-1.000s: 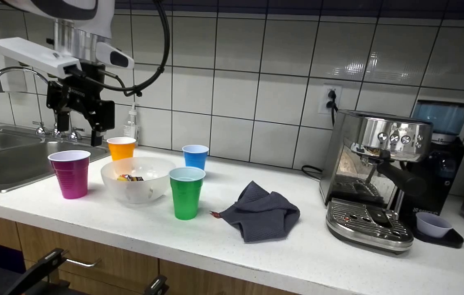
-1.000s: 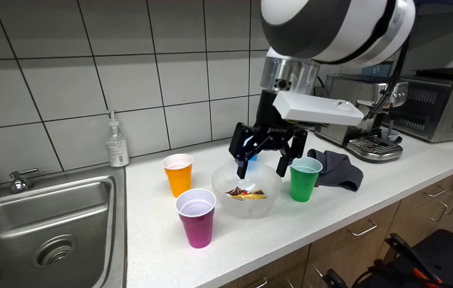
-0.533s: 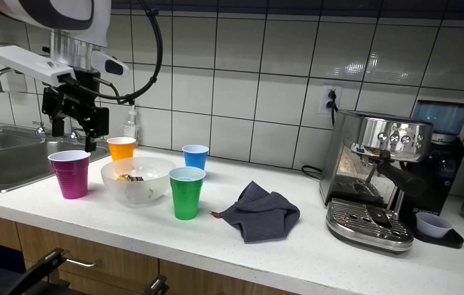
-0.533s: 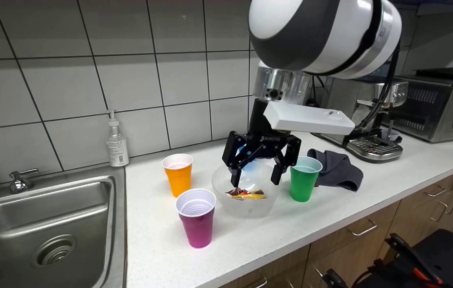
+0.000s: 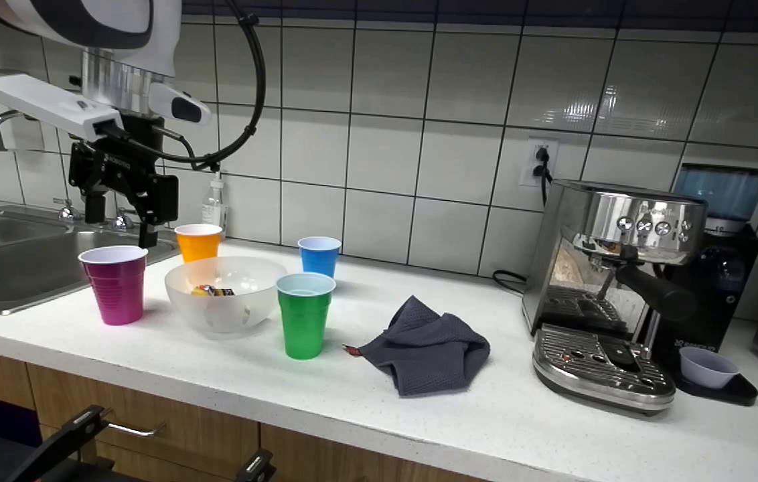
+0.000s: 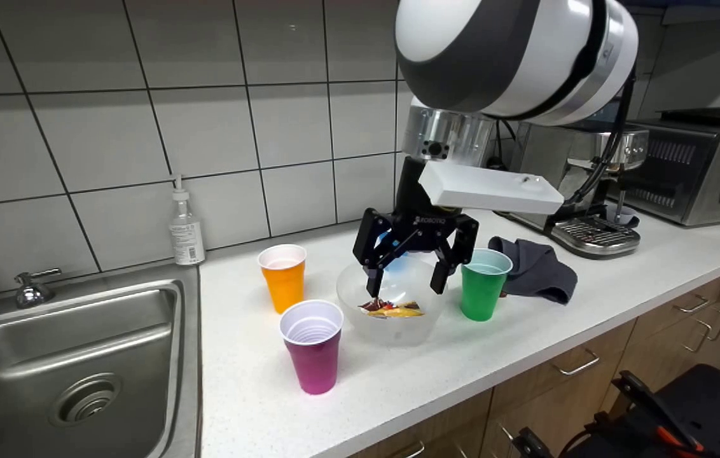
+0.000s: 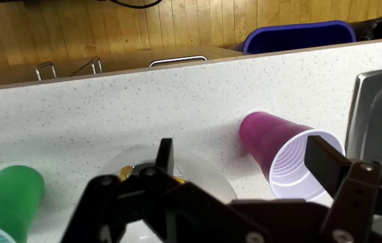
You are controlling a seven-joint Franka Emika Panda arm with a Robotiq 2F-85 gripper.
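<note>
Leftward in an exterior view, an orange tapered plastic cup (image 6: 285,287) stands toward the back edge of the white speckled counter (image 6: 252,407), a purple ribbed plastic cup (image 6: 315,367) nearer the front edge. Centre, between edges: a round frosted-plastic bowl (image 6: 395,334) containing shiny yellow-and-dark packets (image 6: 402,311); higher, the black two-fingered gripper (image 6: 406,286), spread wide, gripping nothing. Right: a green tapered plastic cup (image 6: 482,294). Any lowering seems best kept vertical, clear of rims.

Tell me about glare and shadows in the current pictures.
In an exterior view, glare streaks the wall tiles above the espresso machine; in an exterior view, a pale highlight runs along the inside of the sink; in the wrist view, a soft shadow lies on the counter beside the purple cup, and the open pincer is mostly dark.
</note>
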